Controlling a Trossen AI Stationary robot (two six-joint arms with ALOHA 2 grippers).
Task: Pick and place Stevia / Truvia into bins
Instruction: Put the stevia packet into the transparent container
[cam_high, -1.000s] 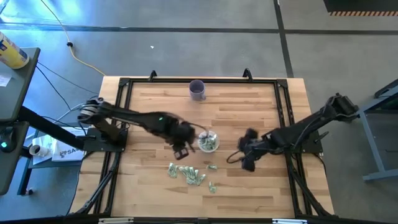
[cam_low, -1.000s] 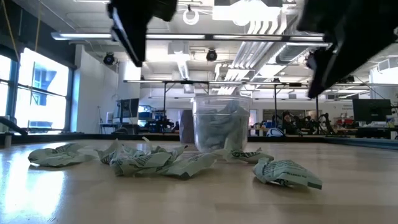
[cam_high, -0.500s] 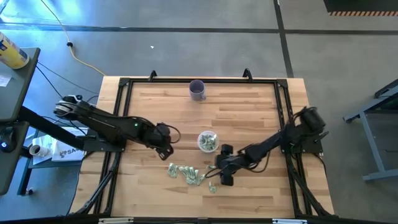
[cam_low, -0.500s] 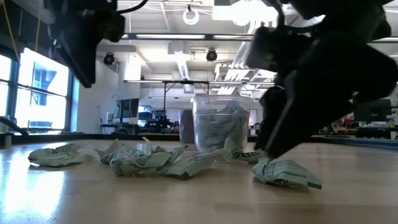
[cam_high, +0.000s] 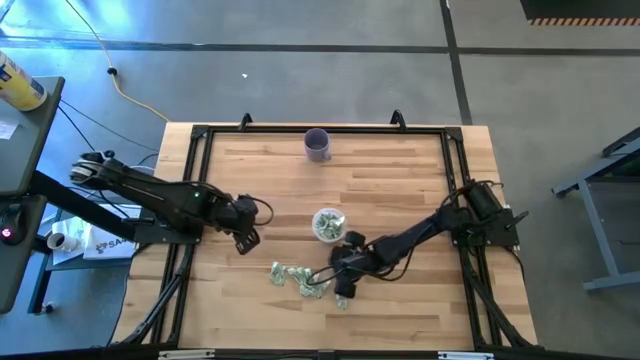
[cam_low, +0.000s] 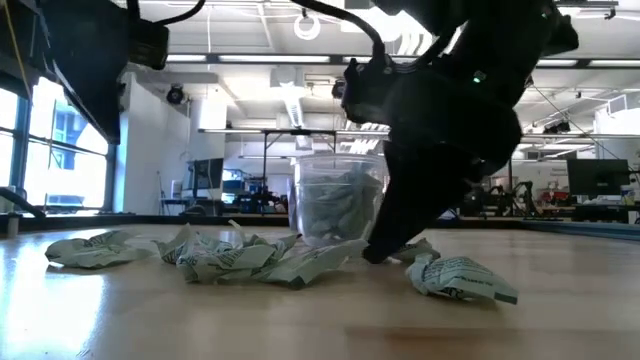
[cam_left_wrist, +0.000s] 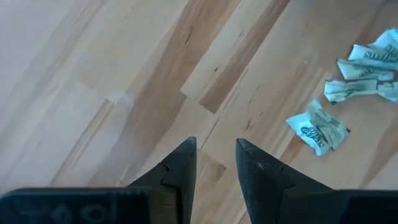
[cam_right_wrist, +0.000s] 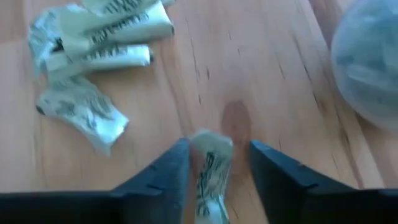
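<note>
Several pale green and white Stevia sachets (cam_high: 300, 279) lie crumpled in a loose pile on the wooden table, near its front. The clear cup (cam_high: 328, 224) stands behind them, holding more sachets. My right gripper (cam_right_wrist: 219, 144) is open and low over the right end of the pile. Its fingers stand on either side of one sachet (cam_right_wrist: 210, 167) that lies flat on the wood. My left gripper (cam_left_wrist: 214, 146) is open over bare wood, left of the cup and the pile (cam_high: 247, 241). My right gripper comes down at a slant from the table's right, and the sachet (cam_right_wrist: 210, 167) lies in the gap between its open fingers. The sachet sits close to one finger (cam_right_wrist: 177, 165). I cannot tell whether that finger touches it.
An opaque purple cup (cam_high: 317, 145) stands near the far edge. A black frame (cam_high: 200, 135) runs round the table top. One sachet (cam_low: 460, 278) lies apart, at the right end of the pile. Bare wood stretches across the left and far parts of the table.
My left gripper has drawn back from beside the clear cup toward the table's left edge. My right gripper has swung from the right of the cup toward the pile and come down over a sachet. The clear cup has slid slightly toward the left.
</note>
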